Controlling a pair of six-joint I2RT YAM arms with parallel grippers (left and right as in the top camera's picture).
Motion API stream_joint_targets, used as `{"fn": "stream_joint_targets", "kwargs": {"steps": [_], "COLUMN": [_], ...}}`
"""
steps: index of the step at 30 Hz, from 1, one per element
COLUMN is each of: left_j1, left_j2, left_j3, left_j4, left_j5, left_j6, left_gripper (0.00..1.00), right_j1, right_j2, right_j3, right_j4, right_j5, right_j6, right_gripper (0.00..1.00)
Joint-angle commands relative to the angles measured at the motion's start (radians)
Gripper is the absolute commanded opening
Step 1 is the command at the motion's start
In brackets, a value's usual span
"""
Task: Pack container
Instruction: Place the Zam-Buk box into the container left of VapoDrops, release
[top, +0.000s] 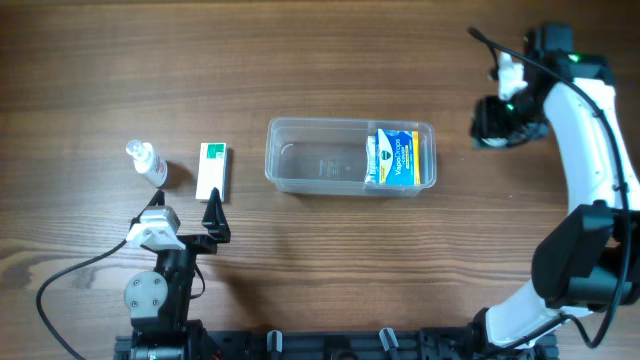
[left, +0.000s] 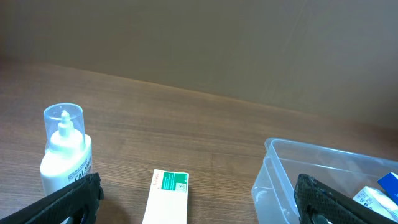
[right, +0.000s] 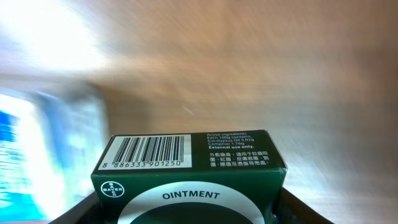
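The clear plastic container (top: 300, 160) sits mid-table with a blue and yellow box (top: 392, 156) in its right end; its left corner shows in the left wrist view (left: 273, 180). A white and green box (top: 212, 170) and a small white bottle with a clear cap (top: 147, 161) lie to its left; both show in the left wrist view, the box (left: 168, 199) and the bottle (left: 65, 152). My left gripper (top: 185, 215) is open just in front of them. My right gripper (top: 492, 120) is raised right of the container, shut on a dark green ointment box (right: 189, 174).
The wooden table (top: 330, 270) carries everything. The right arm (top: 590, 130) arches along the right edge. A black cable (top: 70, 275) runs from the left arm's base at the front left.
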Motion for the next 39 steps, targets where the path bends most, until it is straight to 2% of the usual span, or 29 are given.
{"fn": "stream_joint_targets", "kwargs": {"steps": [1, 5, 8, 14, 23, 27, 34, 39], "left_j1": [-0.002, -0.002, -0.002, -0.002, -0.002, -0.002, -0.002, -0.002], "left_j2": [-0.007, -0.007, -0.007, -0.007, -0.007, -0.007, -0.007, -0.007], "left_j3": [-0.005, -0.005, -0.005, -0.005, -0.005, -0.005, -0.005, -0.005], "left_j4": [-0.005, -0.005, -0.005, -0.005, -0.005, -0.005, -0.005, -0.005], "left_j5": [-0.002, -0.002, -0.002, -0.003, -0.002, -0.002, -0.002, -0.002], "left_j6": [0.017, 0.017, 0.017, 0.017, 0.017, 0.017, 0.017, 0.017], "left_gripper": [1.00, 1.00, 1.00, 1.00, 1.00, 1.00, 1.00, 1.00], "right_j1": [0.156, 0.343, 0.402, 0.406, 0.406, 0.409, 0.529, 0.549], "right_j2": [-0.004, -0.003, -0.003, -0.003, -0.003, -0.003, -0.003, 0.006], "right_j3": [0.057, 0.053, 0.023, -0.051, -0.051, -0.051, -0.051, -0.057], "right_j4": [-0.001, 0.010, 0.014, 0.034, 0.064, 0.080, 0.163, 0.184], "right_j5": [-0.054, -0.060, -0.056, -0.057, -0.069, -0.115, -0.109, -0.057], "right_j6": [0.086, 0.159, 0.198, 0.238, 0.269, 0.344, 0.392, 0.452], "right_gripper": [0.62, 0.66, 0.67, 0.66, 0.65, 0.61, 0.65, 0.66]}}
